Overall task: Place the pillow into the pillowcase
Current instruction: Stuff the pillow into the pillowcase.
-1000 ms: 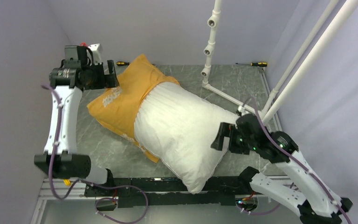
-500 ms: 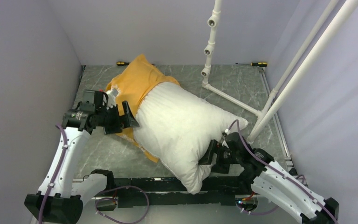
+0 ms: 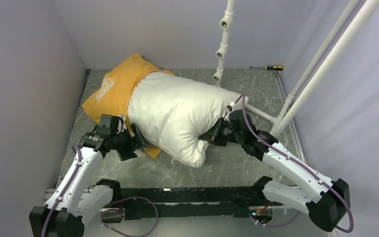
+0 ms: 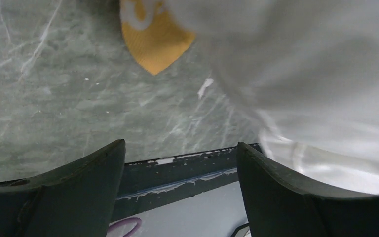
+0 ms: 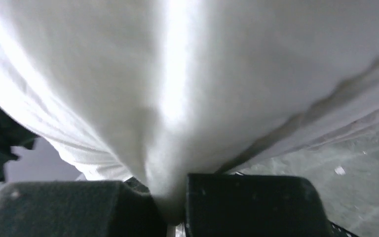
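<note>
Pillow (image 3: 175, 111): white and plump, lying across the middle of the tabletop (image 3: 256, 165). Its far-left end is tucked into the case mouth and most of its length is bare.
Pillowcase (image 3: 109, 89): orange-yellow, toward the far left corner of the tabletop, bunched over the pillow's end. One loose corner pokes out from under the pillow on the near-left side.
Right gripper (image 3: 211, 134): jaws closed on a fold of the pillow's bare end, the cloth squeezed between the pads (image 5: 246, 202). Judged to be a hold for driving the pillow toward the far left corner and deeper into the case.
Left gripper (image 3: 131, 143): jaws apart with nothing between them, low beside the case's loose corner. Judged to be placed there to take the opening hem and brace it against the push. Whether a finger touches cloth cannot be told.
Progress: judged early, with only the end sheathed.
Also present: white pipe frame (image 3: 220, 54) and a screwdriver (image 3: 275, 67) at the far edge.
</note>
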`<state>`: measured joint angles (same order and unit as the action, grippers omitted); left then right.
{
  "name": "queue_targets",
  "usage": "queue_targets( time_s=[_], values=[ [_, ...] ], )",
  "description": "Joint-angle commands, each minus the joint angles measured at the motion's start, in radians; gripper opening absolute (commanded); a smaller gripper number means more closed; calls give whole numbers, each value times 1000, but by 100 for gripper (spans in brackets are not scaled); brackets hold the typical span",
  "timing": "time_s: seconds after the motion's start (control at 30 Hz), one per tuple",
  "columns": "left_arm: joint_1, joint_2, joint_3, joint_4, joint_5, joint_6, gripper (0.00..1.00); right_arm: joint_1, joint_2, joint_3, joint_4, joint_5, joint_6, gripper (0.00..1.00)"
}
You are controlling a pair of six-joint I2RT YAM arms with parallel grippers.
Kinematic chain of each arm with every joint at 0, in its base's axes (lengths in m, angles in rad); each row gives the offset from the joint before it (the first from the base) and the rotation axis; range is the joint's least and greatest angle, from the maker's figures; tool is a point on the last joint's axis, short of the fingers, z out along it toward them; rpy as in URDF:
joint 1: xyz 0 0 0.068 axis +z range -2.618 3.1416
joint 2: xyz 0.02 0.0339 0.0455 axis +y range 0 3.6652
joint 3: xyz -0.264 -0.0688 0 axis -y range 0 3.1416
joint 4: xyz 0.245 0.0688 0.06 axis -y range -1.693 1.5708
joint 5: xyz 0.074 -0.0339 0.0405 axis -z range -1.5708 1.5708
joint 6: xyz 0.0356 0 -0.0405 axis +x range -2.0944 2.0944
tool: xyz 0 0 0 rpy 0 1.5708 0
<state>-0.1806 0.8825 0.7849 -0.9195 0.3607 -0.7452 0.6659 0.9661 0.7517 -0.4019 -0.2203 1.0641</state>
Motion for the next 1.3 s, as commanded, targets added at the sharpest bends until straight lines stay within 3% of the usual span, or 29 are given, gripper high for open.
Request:
queue_targets(
  time_s=[0.0,0.07,0.2,0.33,0.4,0.47,0.53,0.57,0.67,0.73,0.87,0.97,1.1,1.27],
  values=[
    [-11,-8,-138,171,-23,-108,85,-24,14,64,214,28,2,0],
    [-14,-20,-207,255,-52,-145,87,-38,13,57,246,7,22,0],
    [-19,-38,-354,570,-65,-213,93,-47,29,94,219,-17,10,0],
    [-19,119,-436,823,-45,-239,89,-48,30,94,213,-34,8,0],
    [-20,215,-460,935,-32,-254,78,-49,26,80,225,-39,20,0],
    [-20,274,-485,1044,-37,-263,50,-49,25,68,234,-43,26,0],
    [-20,293,-498,1092,-53,-258,13,-49,26,57,232,-44,25,0],
    [-20,285,-496,1095,-51,-248,1,-49,23,49,234,-44,26,0],
    [-42,202,-466,1033,-34,-209,0,-50,13,6,263,-43,37,0],
    [-80,108,-422,905,-35,-184,0,-50,17,-24,308,-48,50,0],
    [-204,-83,-317,652,-53,-153,0,-43,53,-69,422,-80,77,0],
    [-304,-162,-264,570,-32,-193,0,-24,84,-111,541,-78,111,0],
    [-451,-142,-137,488,-51,-185,0,37,160,-121,693,-48,141,0],
    [-673,72,96,289,-169,-101,0,120,257,-79,814,12,161,0]
  ],
)
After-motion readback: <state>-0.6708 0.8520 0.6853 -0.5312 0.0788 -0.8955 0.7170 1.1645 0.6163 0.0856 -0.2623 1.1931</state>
